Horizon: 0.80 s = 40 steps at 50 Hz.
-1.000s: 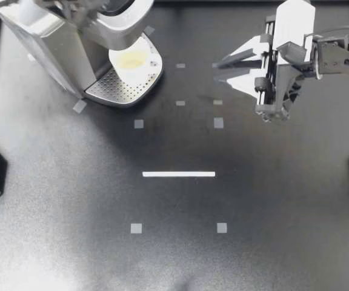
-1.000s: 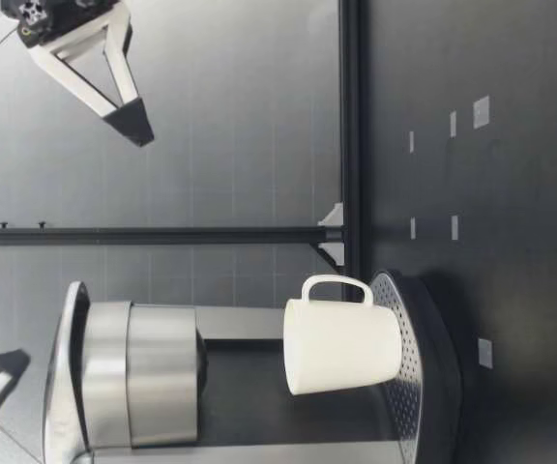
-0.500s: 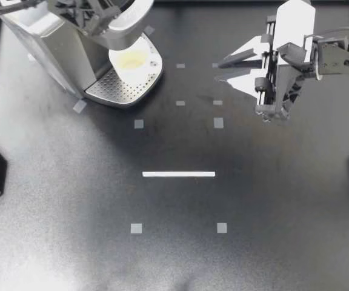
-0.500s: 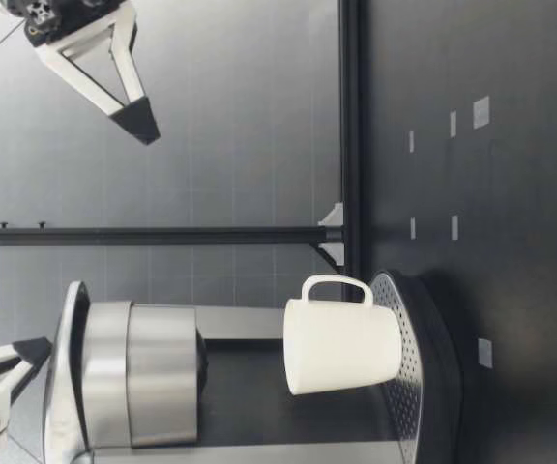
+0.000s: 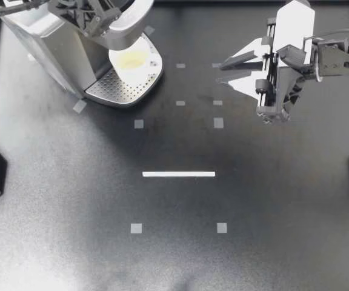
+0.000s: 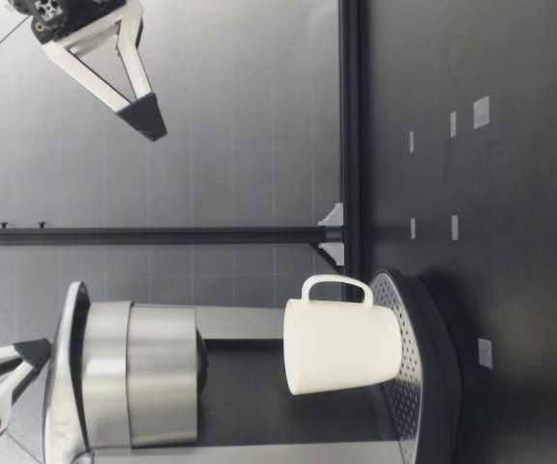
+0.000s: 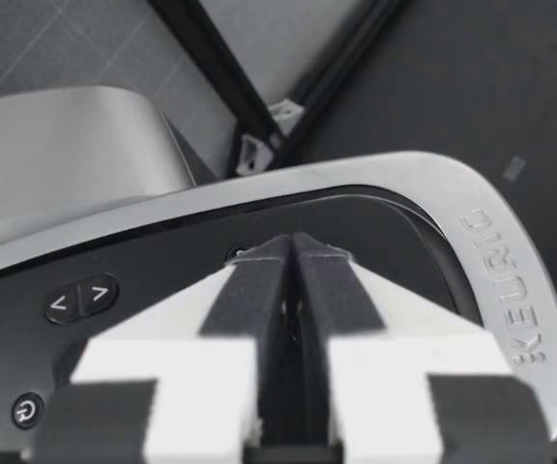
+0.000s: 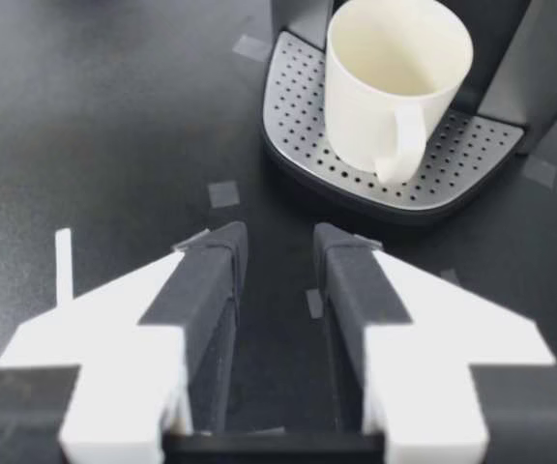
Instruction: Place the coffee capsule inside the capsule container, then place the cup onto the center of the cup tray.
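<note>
From above, the brew head (image 5: pixel 123 30) hides part of the cup (image 5: pixel 132 60); the coffee machine (image 5: pixel 47 42) is cut off.

Hovering my right gripper (image 5: pixel 224 69) above the dark table (image 5: pixel 174 260), fingers parted and pointing toward the coffee machine (image 5: pixel 47 42), well apart from it. Reaching my left gripper (image 5: pixel 96 17) over the machine's top. Resting the white cup (image 5: pixel 132 59) upright on the perforated cup tray (image 5: pixel 117 90), partly beneath the machine's head. Showing a white tape strip (image 5: pixel 179 174) mid-table, small grey squares (image 5: pixel 138 123) around it.
</note>
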Tool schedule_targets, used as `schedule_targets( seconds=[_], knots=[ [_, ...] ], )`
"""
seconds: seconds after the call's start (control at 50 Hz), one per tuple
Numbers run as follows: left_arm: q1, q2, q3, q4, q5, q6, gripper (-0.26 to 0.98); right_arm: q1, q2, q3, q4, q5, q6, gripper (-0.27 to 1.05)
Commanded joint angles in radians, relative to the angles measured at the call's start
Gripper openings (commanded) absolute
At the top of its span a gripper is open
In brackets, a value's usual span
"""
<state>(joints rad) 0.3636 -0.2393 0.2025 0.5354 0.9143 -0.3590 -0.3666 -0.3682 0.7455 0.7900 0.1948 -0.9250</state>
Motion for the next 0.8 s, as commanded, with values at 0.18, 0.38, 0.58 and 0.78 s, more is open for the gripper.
schedule_targets(
  seconds=[0.18,0.38,0.58,0.78],
  knots=[
    [0.006,0.029,-0.005,-0.006,0.031,0.002,0.11,0.005,-0.021,-0.005,0.002,-0.006,0.003,0.38],
    [0.006,-0.04,0.008,-0.003,-0.084,0.002,0.11,0.005,-0.031,-0.003,0.002,-0.008,0.003,0.38],
    [0.006,-0.107,0.084,-0.008,-0.256,-0.009,0.11,0.005,-0.04,-0.002,0.005,-0.008,0.006,0.38],
    [-0.012,-0.164,0.152,-0.026,-0.408,-0.009,0.11,0.012,-0.049,-0.002,0.012,-0.018,0.011,0.38]
  ],
)
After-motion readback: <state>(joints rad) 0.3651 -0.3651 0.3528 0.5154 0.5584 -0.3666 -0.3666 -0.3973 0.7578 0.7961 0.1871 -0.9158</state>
